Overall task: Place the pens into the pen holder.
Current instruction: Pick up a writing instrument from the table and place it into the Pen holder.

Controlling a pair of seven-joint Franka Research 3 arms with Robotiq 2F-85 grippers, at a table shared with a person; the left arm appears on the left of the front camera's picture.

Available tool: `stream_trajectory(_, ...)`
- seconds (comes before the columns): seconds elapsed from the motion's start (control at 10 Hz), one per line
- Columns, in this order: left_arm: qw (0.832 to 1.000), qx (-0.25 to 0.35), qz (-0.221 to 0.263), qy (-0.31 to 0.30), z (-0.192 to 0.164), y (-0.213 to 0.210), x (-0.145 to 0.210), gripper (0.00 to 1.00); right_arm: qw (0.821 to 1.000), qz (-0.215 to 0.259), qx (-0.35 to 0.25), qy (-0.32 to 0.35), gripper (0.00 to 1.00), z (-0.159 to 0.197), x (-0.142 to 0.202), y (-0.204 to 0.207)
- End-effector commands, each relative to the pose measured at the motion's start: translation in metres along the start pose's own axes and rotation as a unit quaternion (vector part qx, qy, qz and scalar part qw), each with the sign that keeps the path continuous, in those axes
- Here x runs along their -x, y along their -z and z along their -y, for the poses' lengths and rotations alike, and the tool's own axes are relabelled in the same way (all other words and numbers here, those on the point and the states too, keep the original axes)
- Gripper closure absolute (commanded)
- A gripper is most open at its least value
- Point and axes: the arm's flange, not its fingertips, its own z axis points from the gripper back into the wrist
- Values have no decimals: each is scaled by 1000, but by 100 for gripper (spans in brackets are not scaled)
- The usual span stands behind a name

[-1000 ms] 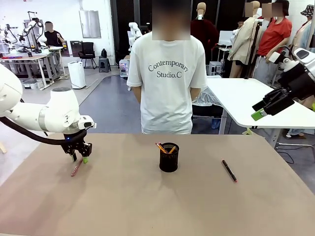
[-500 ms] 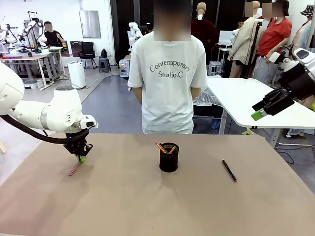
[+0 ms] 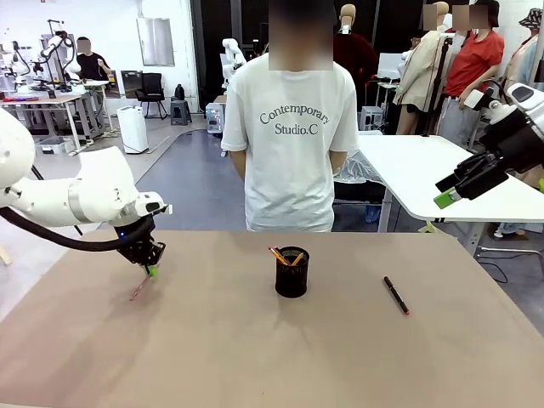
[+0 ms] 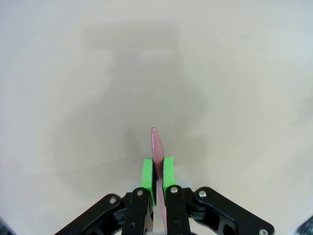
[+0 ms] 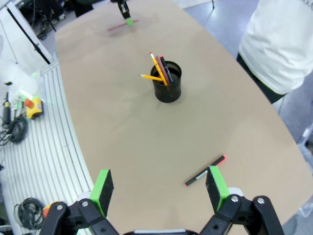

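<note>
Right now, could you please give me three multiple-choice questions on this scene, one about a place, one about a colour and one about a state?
1. Where is the black pen with the red tip?
A) in the pen holder
B) flat on the table, on the robot's right of the holder
C) in the person's hand

2. What colour is the pen held by the left end effector?
A) pinkish-red
B) blue
C) green

3. How is the right end effector?
A) shut on a pen
B) open, holding nothing
C) shut on the holder

Answers:
1 B: it lies on bare tabletop, apart from the holder.
2 A: the left wrist view shows it pinched in shut jaws.
3 B: its jaws stand wide apart, high above the table.
</note>
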Motion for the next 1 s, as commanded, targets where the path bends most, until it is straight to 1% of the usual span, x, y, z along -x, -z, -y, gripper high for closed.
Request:
stream_trajectory(0.0, 993, 111, 28, 38, -9, -24, 17, 100, 1000, 7, -1, 3, 0, 0, -2, -1)
stream_trajectory(0.1, 984, 154, 55, 72, -9, -34, 20, 100, 1000, 7, -1, 3, 0, 0, -2, -1)
stream_trajectory(0.2, 968, 207, 84, 117, -10, -41, 23, 100, 1000, 7, -1, 3, 0, 0, -2, -1)
stream_trajectory(0.3, 948, 239, 129, 165, -9, -46, 26, 100, 1000, 7, -1, 3, 0, 0, -2, -1)
stream_trajectory(0.4, 921, 276, 177, 211, -7, -50, 30, 100, 1000, 7, -1, 3, 0, 0, -2, -1)
stream_trajectory(0.5, 889, 299, 204, 281, -7, -52, 34, 100, 1000, 7, -1, 3, 0, 0, -2, -1)
stream_trajectory(0.6, 845, 329, 246, 342, -4, -57, 41, 100, 1000, 7, -1, 3, 0, 0, -2, -1)
stream_trajectory(0.7, 814, 334, 293, 374, -3, -60, 45, 100, 1000, 7, -1, 3, 0, 0, -2, -1)
stream_trajectory(0.8, 786, 340, 318, 406, -3, -65, 47, 100, 1000, 7, -1, 3, 0, 0, -2, -1)
stream_trajectory(0.9, 753, 343, 352, 438, -2, -69, 48, 100, 1000, 7, -1, 3, 0, 0, -2, -1)
